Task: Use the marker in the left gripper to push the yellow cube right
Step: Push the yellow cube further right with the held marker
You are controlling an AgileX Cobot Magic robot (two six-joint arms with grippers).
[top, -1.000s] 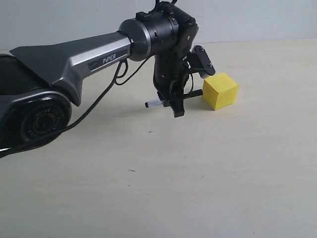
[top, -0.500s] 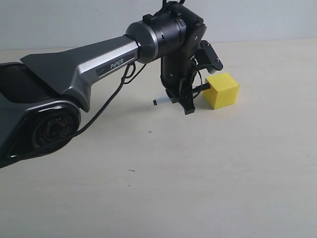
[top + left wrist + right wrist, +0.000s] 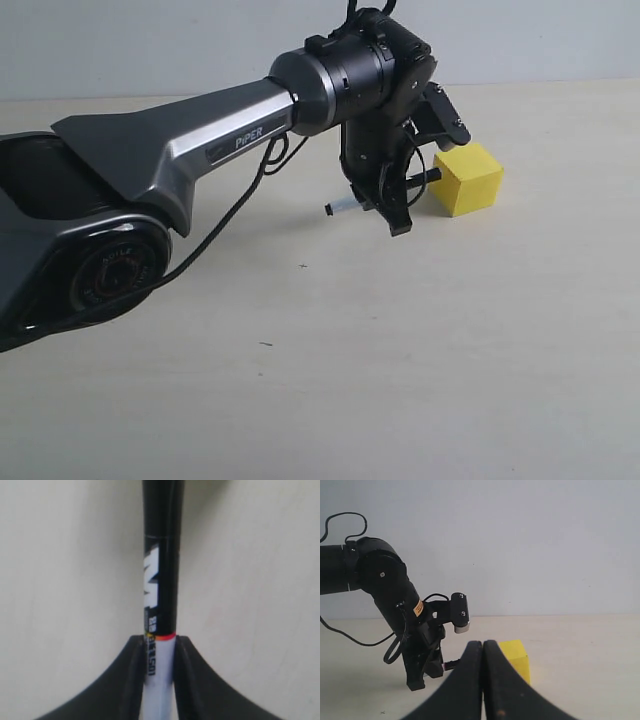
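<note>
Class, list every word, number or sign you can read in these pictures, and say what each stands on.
"PiPER": on the grey link of the left arm.
Label of the marker: a large white logo and small print, too blurred to read.
Orange sticker on that arm's wrist: too small to read.

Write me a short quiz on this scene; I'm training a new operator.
1. True or false: the black two-fingered left gripper is shut on the slim white-and-black marker.
2. In the exterior view, the small bright yellow cube sits: A) left of that gripper, B) right of it, C) beneath it.
3. What word is printed on the grey arm?
Key: 1 true; 2 B; 3 PiPER.
</note>
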